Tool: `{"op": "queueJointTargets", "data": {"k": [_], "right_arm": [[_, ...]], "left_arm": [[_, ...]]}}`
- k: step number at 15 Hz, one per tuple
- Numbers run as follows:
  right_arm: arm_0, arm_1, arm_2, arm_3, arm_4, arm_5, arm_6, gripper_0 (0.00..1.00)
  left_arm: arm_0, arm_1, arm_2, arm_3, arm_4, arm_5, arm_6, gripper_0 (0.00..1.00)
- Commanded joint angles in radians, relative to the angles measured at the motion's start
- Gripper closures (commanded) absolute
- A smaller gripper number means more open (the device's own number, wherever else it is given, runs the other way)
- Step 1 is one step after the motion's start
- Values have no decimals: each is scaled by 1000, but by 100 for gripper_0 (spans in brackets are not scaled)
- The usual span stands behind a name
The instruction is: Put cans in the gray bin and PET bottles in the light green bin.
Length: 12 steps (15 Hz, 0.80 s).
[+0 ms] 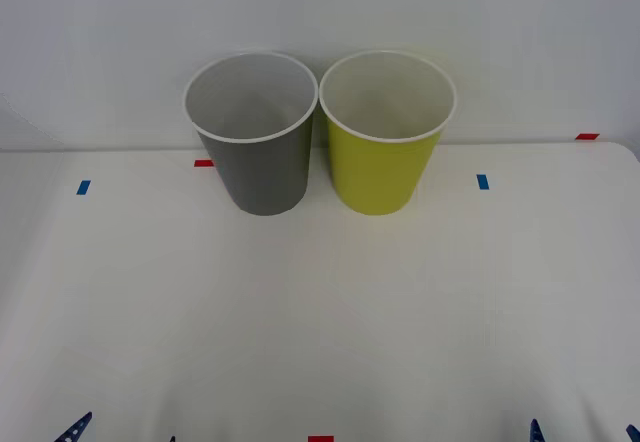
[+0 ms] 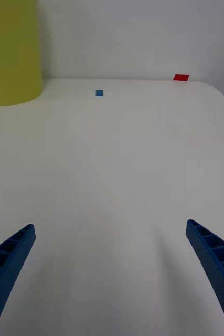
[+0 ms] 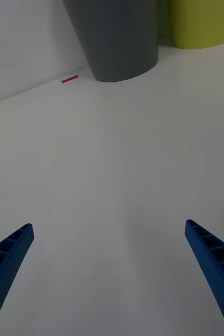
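table [image 1: 320,312]: white, wall behind | gray bin [image 1: 254,142] + light green bin [image 1: 384,140]: upright at the far edge, side by side, rims nearly touching | red tape marks [image 1: 204,163] and blue tape marks [image 1: 483,181] stuck on top

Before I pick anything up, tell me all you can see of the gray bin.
The gray bin is a tall, tapered, cup-shaped container, dark gray outside with a white inside and white rim. It stands upright at the far side of the white table, on the robot's left of the light green bin, rims almost meeting. Nothing can be seen inside it. No gripper touches it.
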Motion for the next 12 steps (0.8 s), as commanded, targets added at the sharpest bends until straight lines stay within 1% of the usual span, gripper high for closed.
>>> {"op": "queueJointTargets", "data": {"k": [1,12], "right_arm": [[0,0,0,0,0,0,0,0],[0,0,0,0,0,0,0,0]], "left_arm": [[0,0,0,0,0,0,0,0],[0,0,0,0,0,0,0,0]]}}
